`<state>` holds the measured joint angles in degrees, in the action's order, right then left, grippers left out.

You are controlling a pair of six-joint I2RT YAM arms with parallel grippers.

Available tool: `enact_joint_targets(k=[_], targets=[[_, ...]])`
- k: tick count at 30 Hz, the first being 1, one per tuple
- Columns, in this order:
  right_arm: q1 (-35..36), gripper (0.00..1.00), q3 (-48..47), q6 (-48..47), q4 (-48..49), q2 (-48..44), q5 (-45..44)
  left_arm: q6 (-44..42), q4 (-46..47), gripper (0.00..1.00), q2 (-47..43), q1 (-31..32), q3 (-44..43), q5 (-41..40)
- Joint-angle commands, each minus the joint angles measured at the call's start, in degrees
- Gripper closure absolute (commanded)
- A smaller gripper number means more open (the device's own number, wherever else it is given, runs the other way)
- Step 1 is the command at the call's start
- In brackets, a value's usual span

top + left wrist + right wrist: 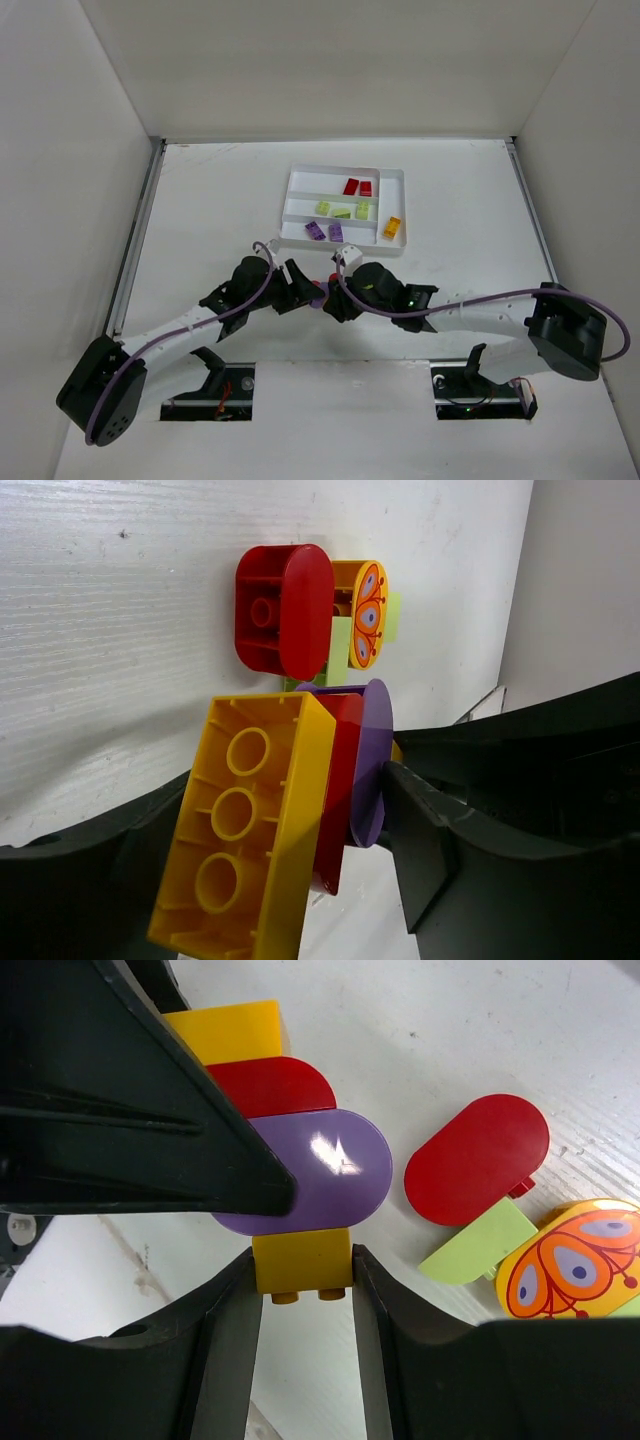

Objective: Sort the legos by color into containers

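Yellow plastic long brick, red piece and rounded purple plate sit stacked sideways, between your closing left jaws over the white bench near the white plastic tray; the brick's long axis runs along the jaws. Your right jaws pinch a small yellow brick against the plate, 2 studs toward their camera. A rounded red brick, lime piece and butterfly-printed orange piece lie loose beside.
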<state>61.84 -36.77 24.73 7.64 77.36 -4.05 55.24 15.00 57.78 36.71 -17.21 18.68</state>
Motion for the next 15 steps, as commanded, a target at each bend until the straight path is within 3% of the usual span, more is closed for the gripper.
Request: enact_joint_targets(k=[1, 8, 15], targets=[[0.0, 0.62, -4.0, -1.7, 3.9, 0.6, 0.5, 0.8, 3.0, 0.41, 0.4, 0.3, -0.5, 0.9], [0.0, 0.62, -3.7, -1.4, 4.5, 1.3, 0.6, 2.1, 4.0, 0.52, 0.6, -0.1, -0.3, 0.2], [-0.1, 0.62, -2.9, 0.6, 7.5, 1.2, 2.9, 9.3, 10.1, 0.68, 0.6, 1.8, 1.8, -2.8]])
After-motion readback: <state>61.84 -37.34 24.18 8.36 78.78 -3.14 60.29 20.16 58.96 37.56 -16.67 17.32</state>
